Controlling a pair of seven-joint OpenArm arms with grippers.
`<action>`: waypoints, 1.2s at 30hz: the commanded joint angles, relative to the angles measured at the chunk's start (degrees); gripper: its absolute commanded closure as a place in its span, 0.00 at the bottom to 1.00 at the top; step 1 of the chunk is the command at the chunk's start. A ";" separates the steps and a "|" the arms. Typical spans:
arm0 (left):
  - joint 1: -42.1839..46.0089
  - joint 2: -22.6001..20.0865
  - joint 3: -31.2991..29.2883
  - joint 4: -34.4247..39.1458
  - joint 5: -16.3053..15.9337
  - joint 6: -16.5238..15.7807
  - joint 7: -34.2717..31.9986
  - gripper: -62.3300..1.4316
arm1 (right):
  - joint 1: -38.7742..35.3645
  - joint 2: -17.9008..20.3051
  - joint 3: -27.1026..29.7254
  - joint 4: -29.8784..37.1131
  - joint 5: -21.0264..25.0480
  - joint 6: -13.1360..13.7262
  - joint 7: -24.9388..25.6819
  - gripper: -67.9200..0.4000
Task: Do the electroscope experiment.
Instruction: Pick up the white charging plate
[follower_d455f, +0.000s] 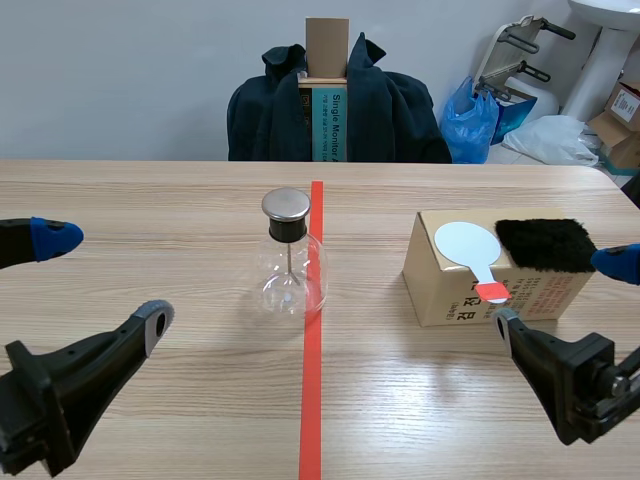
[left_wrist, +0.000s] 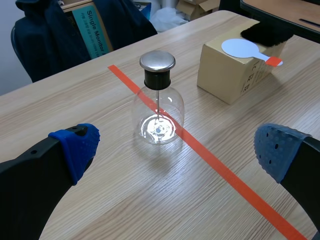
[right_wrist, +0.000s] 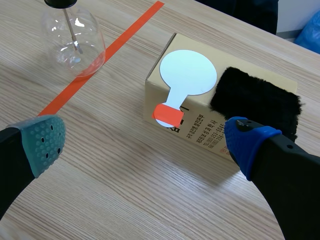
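Upright, the capped flask (follower_d455f: 306, 282) holds a rod (follower_d455f: 288, 262), perhaps foil-tipped.

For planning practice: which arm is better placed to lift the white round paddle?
Right, likely: right gripper hovers open beside the brown cardboard box bearing the white round paddle; left gripper faces the glass flask.

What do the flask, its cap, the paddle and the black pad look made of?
Flask: clear glass or plastic, glossy glints. Cap: brushed metal disc on black stopper. Paddle: thin smooth white sheet, likely plastic; orange handle tip. Black pad: fuzzy, fur-like pile.
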 joint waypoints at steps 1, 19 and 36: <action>0.28 0.00 0.17 1.09 0.07 -0.07 -0.85 0.00 | 0.35 0.61 0.63 0.98 -0.11 -0.15 1.33 0.00; 0.28 0.00 0.17 1.09 0.28 -0.09 -0.96 0.00 | -1.09 0.59 1.18 2.99 -58.12 -14.32 12.57 0.00; 0.31 0.02 0.17 1.09 0.26 -0.09 -1.01 0.00 | 11.65 -5.86 -2.49 -22.05 -81.33 -34.93 26.10 0.00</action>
